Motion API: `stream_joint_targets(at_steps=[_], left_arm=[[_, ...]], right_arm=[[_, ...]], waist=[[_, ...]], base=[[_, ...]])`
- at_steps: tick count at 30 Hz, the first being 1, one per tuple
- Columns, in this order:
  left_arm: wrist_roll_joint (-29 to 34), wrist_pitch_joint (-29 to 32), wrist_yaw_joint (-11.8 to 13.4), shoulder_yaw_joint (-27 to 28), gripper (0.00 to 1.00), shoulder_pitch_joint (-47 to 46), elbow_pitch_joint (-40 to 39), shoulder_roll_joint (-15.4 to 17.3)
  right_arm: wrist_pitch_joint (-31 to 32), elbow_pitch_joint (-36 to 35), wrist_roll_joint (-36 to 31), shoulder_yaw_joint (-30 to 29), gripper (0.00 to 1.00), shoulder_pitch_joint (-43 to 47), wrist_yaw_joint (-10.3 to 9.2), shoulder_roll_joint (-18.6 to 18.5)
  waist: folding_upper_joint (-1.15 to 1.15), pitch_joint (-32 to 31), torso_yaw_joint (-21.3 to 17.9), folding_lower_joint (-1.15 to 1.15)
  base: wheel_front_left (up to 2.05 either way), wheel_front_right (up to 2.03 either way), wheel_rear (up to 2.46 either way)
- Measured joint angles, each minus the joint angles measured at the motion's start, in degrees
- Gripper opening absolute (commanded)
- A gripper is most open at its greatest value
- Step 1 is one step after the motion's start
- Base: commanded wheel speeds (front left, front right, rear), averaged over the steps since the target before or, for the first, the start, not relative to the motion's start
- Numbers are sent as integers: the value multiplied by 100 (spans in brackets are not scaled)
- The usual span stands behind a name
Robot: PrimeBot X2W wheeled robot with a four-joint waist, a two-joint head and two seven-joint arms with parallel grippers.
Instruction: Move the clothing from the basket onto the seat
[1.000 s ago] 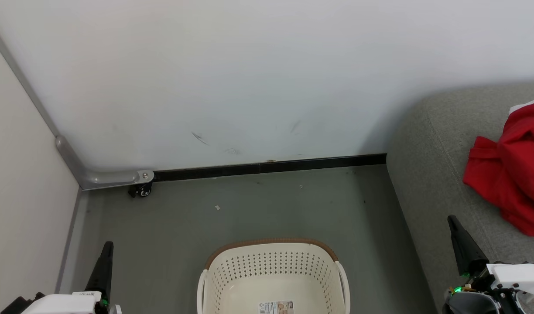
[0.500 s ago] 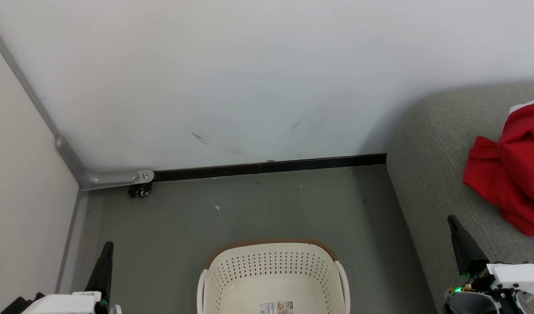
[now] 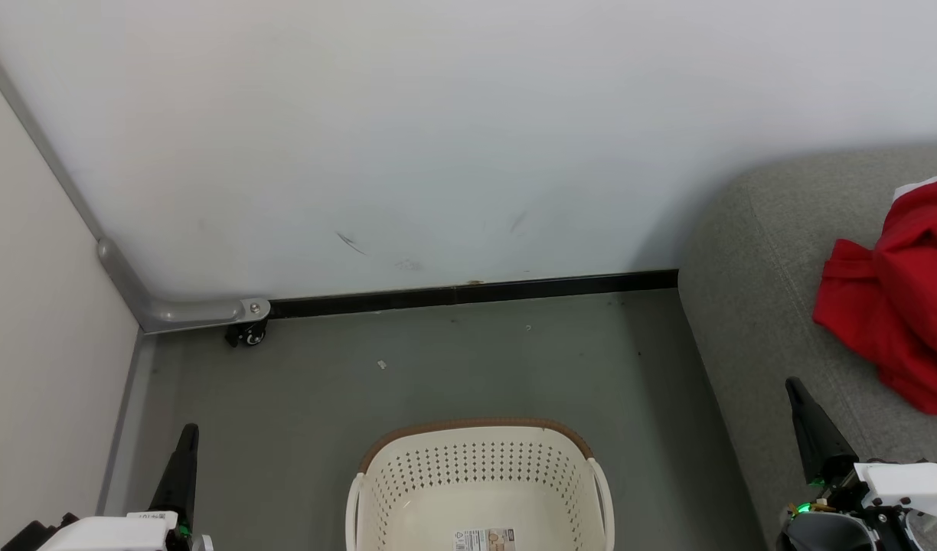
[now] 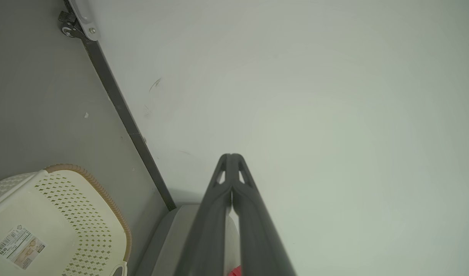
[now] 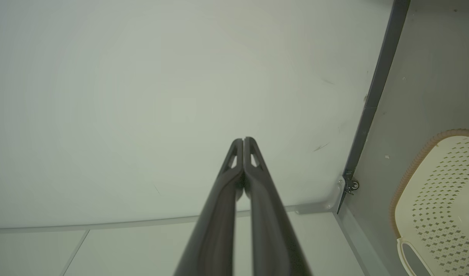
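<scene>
The clothing (image 3: 897, 306), a red heap, lay on the grey seat (image 3: 752, 252) at 3 o'clock in the head view. The basket (image 3: 476, 467) stood on the grey floor (image 3: 438, 360) at 6 o'clock, well apart from the heap, with only a barcode sticker (image 3: 484, 538) showing on its bottom. A black baseboard (image 3: 476, 292) ran under the white wall (image 3: 438, 138), and a small caster (image 3: 246, 334) sat at 9 o'clock. The left gripper (image 3: 190, 430) at 7 o'clock and the right gripper (image 3: 792, 384) at 4 o'clock pointed up, each clenched on nothing, fingers pressed together in the wrist views.
</scene>
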Motion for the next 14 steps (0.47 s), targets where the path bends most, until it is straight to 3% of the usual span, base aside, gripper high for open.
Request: stream_joint_targets(at_steps=[14], left_arm=[[0, 5, 0, 2, 0, 0, -1, -3]], right_arm=[[0, 1, 0, -1, 0, 0, 0, 1]], waist=[[0, 1, 0, 0]], base=[[0, 0, 0]])
